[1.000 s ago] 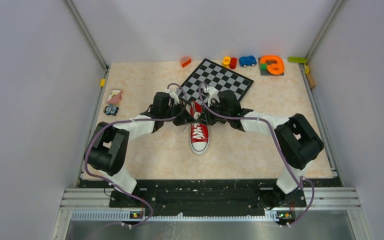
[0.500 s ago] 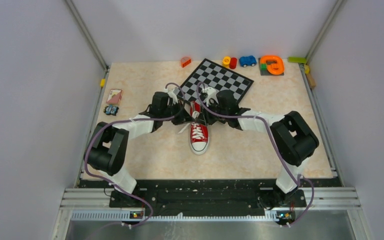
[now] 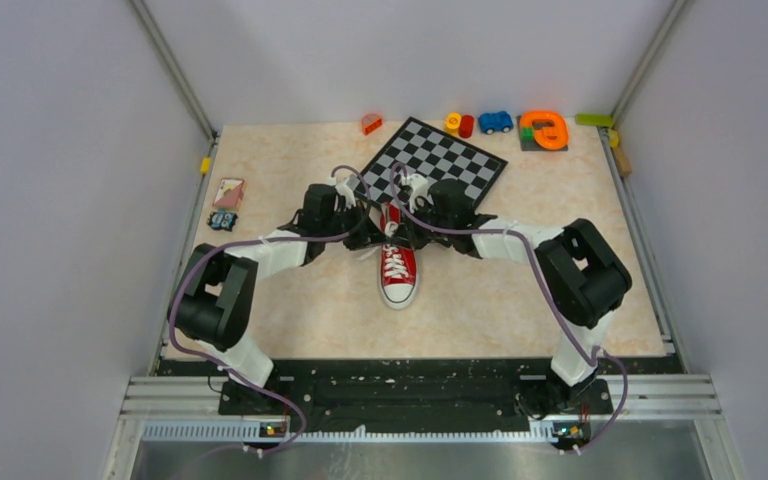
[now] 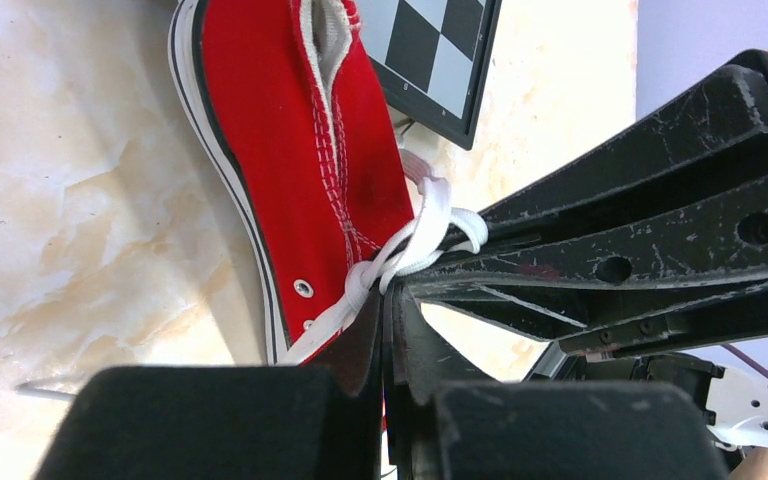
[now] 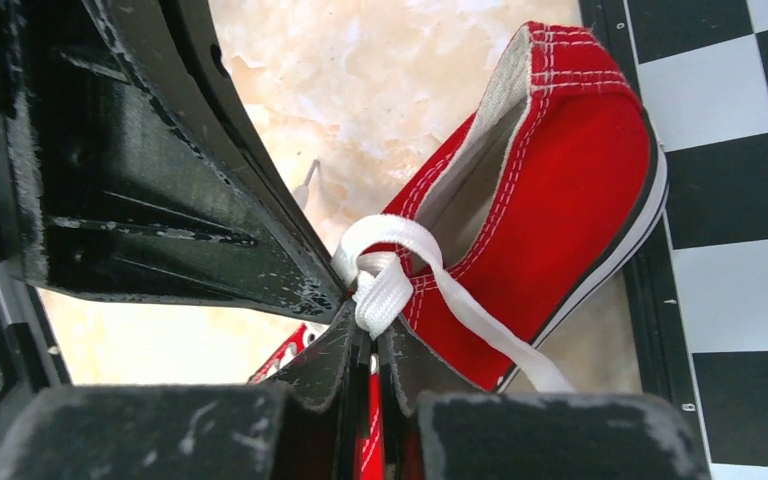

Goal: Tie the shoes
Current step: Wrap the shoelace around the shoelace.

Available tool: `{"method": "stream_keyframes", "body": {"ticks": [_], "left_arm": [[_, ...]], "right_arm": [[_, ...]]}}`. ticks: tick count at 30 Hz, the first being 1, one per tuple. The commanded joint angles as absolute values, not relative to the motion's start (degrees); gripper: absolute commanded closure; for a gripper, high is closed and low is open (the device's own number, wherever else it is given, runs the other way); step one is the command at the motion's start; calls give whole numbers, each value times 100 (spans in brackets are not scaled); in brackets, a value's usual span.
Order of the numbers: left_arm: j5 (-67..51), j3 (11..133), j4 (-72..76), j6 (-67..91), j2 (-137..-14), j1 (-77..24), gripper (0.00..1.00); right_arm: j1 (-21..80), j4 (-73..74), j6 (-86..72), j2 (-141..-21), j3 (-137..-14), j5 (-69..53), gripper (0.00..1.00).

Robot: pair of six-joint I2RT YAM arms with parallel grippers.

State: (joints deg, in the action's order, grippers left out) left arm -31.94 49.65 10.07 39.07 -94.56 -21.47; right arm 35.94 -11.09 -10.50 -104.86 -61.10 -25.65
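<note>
Have red sneaker (image 3: 398,268) flat on worktop (image 3: 290,170), roughly mid-way betw. the arms, toe twd the bases, heel by near edge of chessboard (image 3: 440,155). Both claws down at the top eyelets, tips almost meeting over the shoe's opening. Left claw (image 4: 388,290) closed, pinching a strand of the white laces (image 4: 430,225) just under a small crossed wrap. Right claw (image 5: 368,335) closed too, nipping the same bundle from the other side, w/ a short loop standing above its tips. One loose tail trailing down past the shoe's side onto the worktop. Progress, as judged: lower lacing threaded and snug across the tongue, so nothing to do there; first crossover looks formed. No bow in sight, no two loops, no finished knot. Prob. somewhere in the bow-making stage, i.e. more than half done. Left to do: draw the second loop through, snug the bow. Can't tell which end belongs to which side inside the wrap.
</note>
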Motion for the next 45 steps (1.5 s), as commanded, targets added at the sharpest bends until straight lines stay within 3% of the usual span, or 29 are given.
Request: {"method": "stream_keyframes", "body": {"ticks": [1, 14, 23, 32, 40, 45], "left_arm": [[-3293, 4910, 1267, 3897, -9474, -2127, 100], [-3268, 4847, 1178, 3857, -9353, -2134, 100], [-3281, 4830, 1207, 3952, -9334, -2145, 100], [-3051, 4925, 1051, 3798, -9360, -2136, 100], [-3267, 4889, 1247, 3875, -9409, -2070, 100], [-3450, 4893, 1379, 3949, -9489, -2043, 100]], "right_arm": [[3718, -1414, -1041, -10484, -6325, -2775, 100], [3716, -1784, -1164, -9654, -5625, -2556, 100], [3709, -1842, -1248, -9706, -5601, -2674, 100], [3630, -1709, -1235, -9853, -5733, -2307, 73], [3170, -3027, -1988, -9542, -4978, -2969, 59], [2992, -3901, -2257, -9353, -4428, -3229, 58]]}}
